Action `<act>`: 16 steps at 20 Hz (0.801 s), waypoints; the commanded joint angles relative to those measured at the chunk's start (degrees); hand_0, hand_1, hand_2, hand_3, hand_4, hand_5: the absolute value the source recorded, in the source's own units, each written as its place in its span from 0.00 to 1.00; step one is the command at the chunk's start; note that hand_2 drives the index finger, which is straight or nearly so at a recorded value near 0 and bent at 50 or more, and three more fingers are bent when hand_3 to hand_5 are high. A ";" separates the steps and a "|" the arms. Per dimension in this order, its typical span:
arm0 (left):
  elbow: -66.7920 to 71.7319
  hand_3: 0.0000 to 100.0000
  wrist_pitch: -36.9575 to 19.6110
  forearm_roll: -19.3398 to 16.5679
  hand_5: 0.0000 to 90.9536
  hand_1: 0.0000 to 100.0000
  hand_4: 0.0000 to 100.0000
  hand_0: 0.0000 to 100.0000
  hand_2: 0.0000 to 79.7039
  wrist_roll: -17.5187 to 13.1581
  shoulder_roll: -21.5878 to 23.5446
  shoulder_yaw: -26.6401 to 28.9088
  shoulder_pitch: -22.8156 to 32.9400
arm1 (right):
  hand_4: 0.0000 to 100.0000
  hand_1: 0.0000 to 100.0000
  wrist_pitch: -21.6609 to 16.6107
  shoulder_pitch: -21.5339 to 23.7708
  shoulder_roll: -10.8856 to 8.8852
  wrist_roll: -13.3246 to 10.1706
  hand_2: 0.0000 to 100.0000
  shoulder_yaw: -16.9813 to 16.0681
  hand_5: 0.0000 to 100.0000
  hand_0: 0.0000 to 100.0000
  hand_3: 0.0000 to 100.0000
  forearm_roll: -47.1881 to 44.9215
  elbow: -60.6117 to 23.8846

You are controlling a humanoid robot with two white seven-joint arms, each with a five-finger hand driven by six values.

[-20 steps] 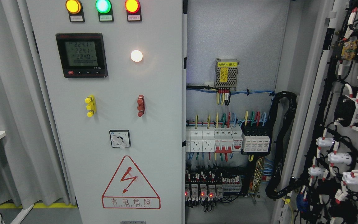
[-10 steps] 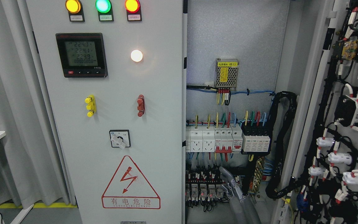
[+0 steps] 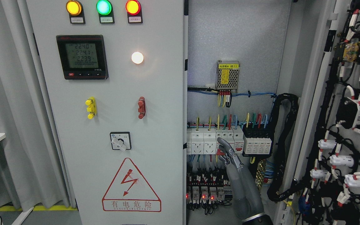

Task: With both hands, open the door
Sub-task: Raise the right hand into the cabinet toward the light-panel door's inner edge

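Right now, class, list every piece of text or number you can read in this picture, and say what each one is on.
"2240", "2241", "2239": digital meter on the closed door.
"有电危险": red warning triangle, under a lightning bolt.
"(B1)": yellow label on the power supply; the characters before it are blurred.
Too small to read: tags under the three indicator lamps, and the breaker markings.

Right door (image 3: pixel 339 125) swung wide; cabinet interior exposed. Upper back panel (image 3: pixel 233 34) bare, free room there. Lower down: power supply (image 3: pixel 227 74), row of breakers (image 3: pixel 217 141), relay strip (image 3: pixel 205 190) crowd the back. Black cable bundle (image 3: pixel 281 143) blocks the right edge. Right hand (image 3: pixel 234 168), fingers extended, occupies the gap before the breakers. Left door (image 3: pixel 117 125) closed, barring that side.
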 commanded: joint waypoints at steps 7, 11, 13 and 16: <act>0.31 0.03 -0.12 -0.03 0.00 0.00 0.03 0.29 0.03 -0.03 0.62 0.23 0.21 | 0.00 0.00 1.08 -11.08 0.14 -0.18 0.00 4.06 0.00 0.22 0.00 -11.84 13.84; 0.31 0.03 -0.12 -0.03 0.00 0.00 0.03 0.29 0.04 -0.03 0.62 0.23 0.21 | 0.00 0.00 0.73 -13.46 0.14 -0.36 0.00 5.03 0.00 0.22 0.00 -13.71 16.83; 0.31 0.03 -0.12 -0.03 0.00 0.00 0.03 0.29 0.04 -0.03 0.62 0.23 0.21 | 0.00 0.00 0.73 -14.86 0.14 -0.36 0.00 5.03 0.00 0.22 0.00 -13.97 18.41; 0.31 0.03 -0.12 -0.03 0.00 0.00 0.03 0.29 0.04 -0.03 0.62 0.32 0.21 | 0.00 0.00 1.25 -16.88 0.14 -0.27 0.00 5.38 0.00 0.22 0.00 -16.60 19.82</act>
